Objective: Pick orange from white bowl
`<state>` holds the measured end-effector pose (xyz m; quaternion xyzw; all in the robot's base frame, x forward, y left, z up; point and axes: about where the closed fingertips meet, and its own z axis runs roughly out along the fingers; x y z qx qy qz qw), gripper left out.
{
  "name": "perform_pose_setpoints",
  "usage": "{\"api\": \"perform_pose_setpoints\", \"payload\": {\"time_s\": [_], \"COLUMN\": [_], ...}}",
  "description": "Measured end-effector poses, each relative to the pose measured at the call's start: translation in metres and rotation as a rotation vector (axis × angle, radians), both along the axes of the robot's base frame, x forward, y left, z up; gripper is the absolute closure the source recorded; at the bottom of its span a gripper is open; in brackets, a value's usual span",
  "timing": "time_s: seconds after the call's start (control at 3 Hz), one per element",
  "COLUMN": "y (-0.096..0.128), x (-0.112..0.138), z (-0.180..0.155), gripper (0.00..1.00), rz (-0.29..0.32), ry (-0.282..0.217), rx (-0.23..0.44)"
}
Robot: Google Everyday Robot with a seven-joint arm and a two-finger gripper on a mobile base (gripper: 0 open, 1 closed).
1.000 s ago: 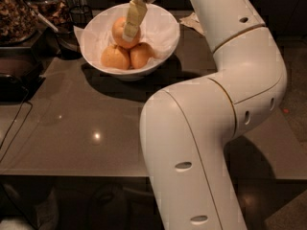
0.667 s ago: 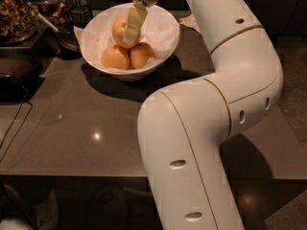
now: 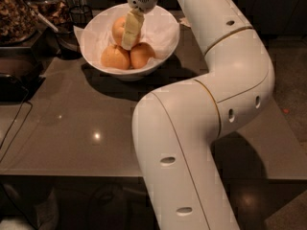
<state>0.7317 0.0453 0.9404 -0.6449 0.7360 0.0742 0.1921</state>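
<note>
- Reaching down from above, hand [image 3: 128, 41] hangs inside the white bowl [image 3: 165, 30], at far-left part of the counter [image 3: 86, 128].
- Hand's pale lower part lies across the right side of the orange [image 3: 118, 28], as seen from the camera; looks to be touching it, but contact not certain.
- Can't tell whether hand is clenched, released or grasping anything.
- Orange sits at far side of bowl, resting on/behind two paler fruits.
- Paler fruits side by side at near side of bowl, touching each other: left fruit [image 3: 115, 57], right fruit [image 3: 142, 54].
- Tip of hand ends just above the gap btwn those two.
- Bowl stands upright on counter w/ a dark shadow under its near rim.
- Arm [image 3: 211, 104] is white & thick: rises from near-right, bends at a big elbow, then runs far & left over the bowl.
- Dark glass cup [image 3: 79, 16] just left of bowl, at far edge.
- Dark container w/ brownish bits [image 3: 17, 13] in far-left corner; contents too unclear to name.
- Thin black cable [image 3: 14, 128] runs along left edge of counter.
- Counter is grey-brown & glossy.
</note>
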Motion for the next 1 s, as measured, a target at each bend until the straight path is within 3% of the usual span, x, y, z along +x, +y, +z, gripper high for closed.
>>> {"api": "perform_pose_setpoints", "payload": {"time_s": [0.67, 1.0], "y": [0.0059, 0.0003], "x": [-0.0009, -0.0019], "z": [-0.0132, -0.0060], "gripper": [0.14, 0.33], "rz": [0.007, -0.007], "ry": [0.035, 0.021], "rx": [-0.003, -0.019]}}
